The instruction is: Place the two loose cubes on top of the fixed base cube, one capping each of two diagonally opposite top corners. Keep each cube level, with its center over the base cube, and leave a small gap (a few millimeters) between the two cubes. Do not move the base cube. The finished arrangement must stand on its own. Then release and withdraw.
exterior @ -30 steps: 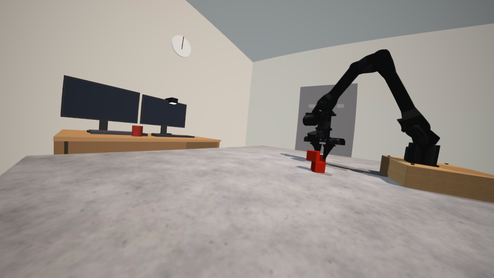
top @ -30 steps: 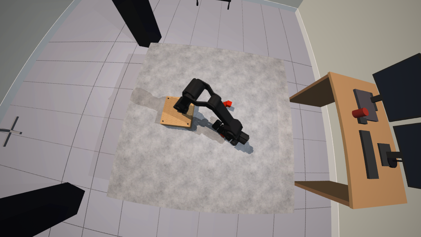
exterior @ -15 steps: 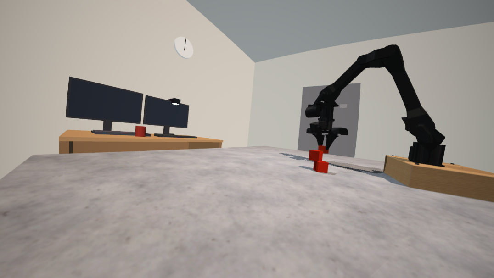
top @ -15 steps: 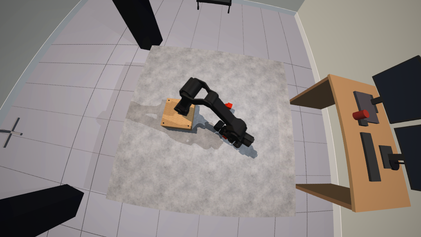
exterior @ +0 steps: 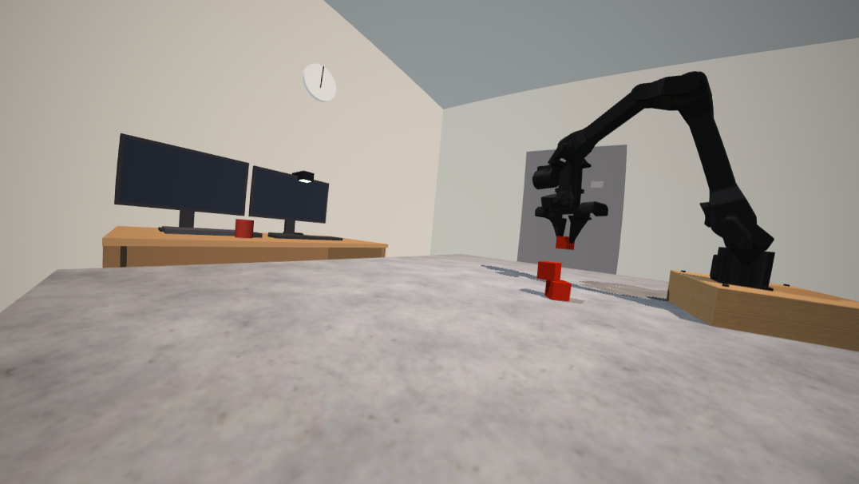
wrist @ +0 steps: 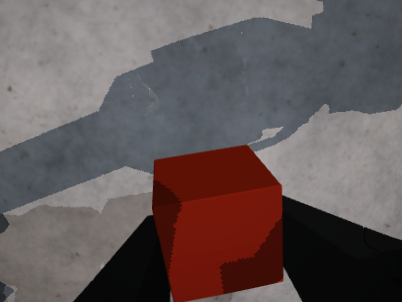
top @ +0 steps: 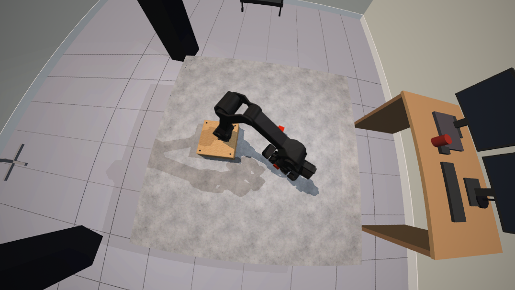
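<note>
My gripper (top: 276,166) (exterior: 564,240) (wrist: 214,217) is shut on a red loose cube (top: 275,166) (exterior: 560,243) (wrist: 225,235), which it holds in the air between its two black fingertips. The red base cube (exterior: 559,291) stands on the table. The other red loose cube (exterior: 548,270) sits on top of it, offset to the left in the exterior view, and looks level. The held cube is above and beyond this pair in that view. In the top view only a small red part of the pair (top: 281,128) shows past the arm; the rest is hidden.
The arm's wooden mounting block (top: 216,144) (exterior: 781,321) stands on the grey mottled table top (top: 234,223) (exterior: 360,384). The forearm (top: 268,126) passes over the table close to the pair in the top view. A desk (top: 425,172) with monitors and a red cylinder (top: 441,140) (exterior: 243,228) stands apart.
</note>
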You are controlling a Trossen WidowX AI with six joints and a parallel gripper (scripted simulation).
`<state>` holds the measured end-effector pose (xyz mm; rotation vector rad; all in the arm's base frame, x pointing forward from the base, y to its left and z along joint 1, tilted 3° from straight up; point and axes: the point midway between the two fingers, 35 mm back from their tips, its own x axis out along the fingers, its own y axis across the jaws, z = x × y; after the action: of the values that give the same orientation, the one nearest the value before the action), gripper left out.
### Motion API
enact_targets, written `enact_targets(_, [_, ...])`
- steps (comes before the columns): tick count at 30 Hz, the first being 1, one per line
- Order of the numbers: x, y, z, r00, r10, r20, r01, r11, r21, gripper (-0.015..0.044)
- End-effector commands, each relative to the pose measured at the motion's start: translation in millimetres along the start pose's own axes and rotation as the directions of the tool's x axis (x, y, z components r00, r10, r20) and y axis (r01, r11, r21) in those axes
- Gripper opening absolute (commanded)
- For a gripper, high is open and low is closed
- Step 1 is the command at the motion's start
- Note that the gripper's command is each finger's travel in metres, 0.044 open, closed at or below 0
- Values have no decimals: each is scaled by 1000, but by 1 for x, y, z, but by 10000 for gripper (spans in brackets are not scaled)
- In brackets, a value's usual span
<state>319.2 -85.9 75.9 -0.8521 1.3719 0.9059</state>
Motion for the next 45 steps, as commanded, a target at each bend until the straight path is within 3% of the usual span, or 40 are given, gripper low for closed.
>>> enact_targets(1, [-16, 1, 0, 1000, -8, -1, 8, 1000, -5, 105])
enact_targets(6, [-18, 2, 2, 1000, -8, -1, 8, 1000, 7, 105])
enact_targets(23, [-15, 25, 52, 1000, -8, 3, 7, 954, 300, 105])
enact_targets(45, [-11, 66, 109, 1000, -5, 8, -1, 769, 640, 105])
